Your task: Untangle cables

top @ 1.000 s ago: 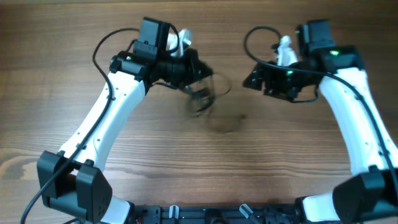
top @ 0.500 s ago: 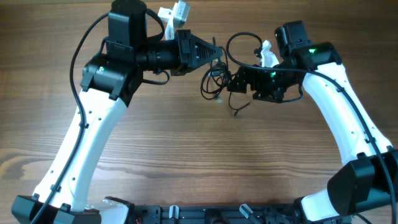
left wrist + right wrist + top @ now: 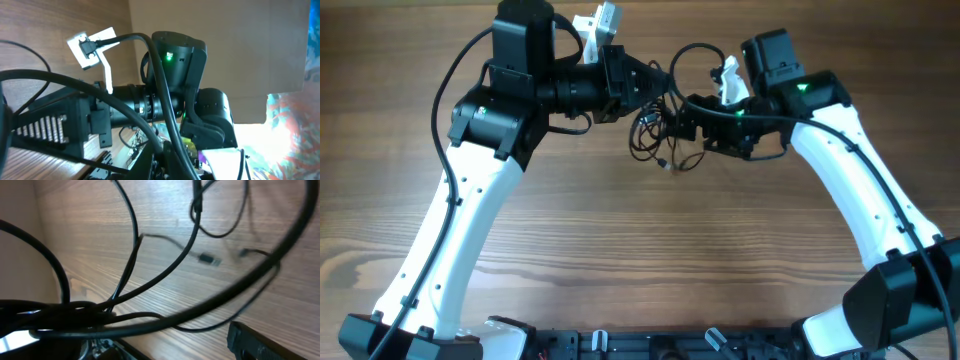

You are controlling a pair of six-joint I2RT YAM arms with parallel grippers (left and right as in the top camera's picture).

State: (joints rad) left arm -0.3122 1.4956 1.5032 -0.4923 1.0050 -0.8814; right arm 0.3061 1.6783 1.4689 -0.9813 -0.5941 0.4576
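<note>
The cables (image 3: 652,133) hang as a small tangled black bunch above the table, between the two grippers. My left gripper (image 3: 665,88) points right and is shut on the top of the bunch. A plug end (image 3: 666,163) dangles lowest. My right gripper (image 3: 682,118) points left, open, right against the bunch. In the right wrist view several strands (image 3: 150,287) cross between my spread fingers, one fingertip (image 3: 250,341) shows at the lower right, and a small plug (image 3: 210,259) hangs over the wood. The left wrist view shows thin loops (image 3: 134,138) just beyond my closed jaws.
The wooden table (image 3: 640,250) lies under both arms. Thick black arm cables loop near the right wrist (image 3: 698,60) and along the left arm (image 3: 460,80). The right arm's body (image 3: 175,80) fills the left wrist view. A dark rail runs along the near edge (image 3: 650,345).
My left arm has swung up and right with the bunch. The right gripper has moved left up to the bunch and its jaws have spread wider.
</note>
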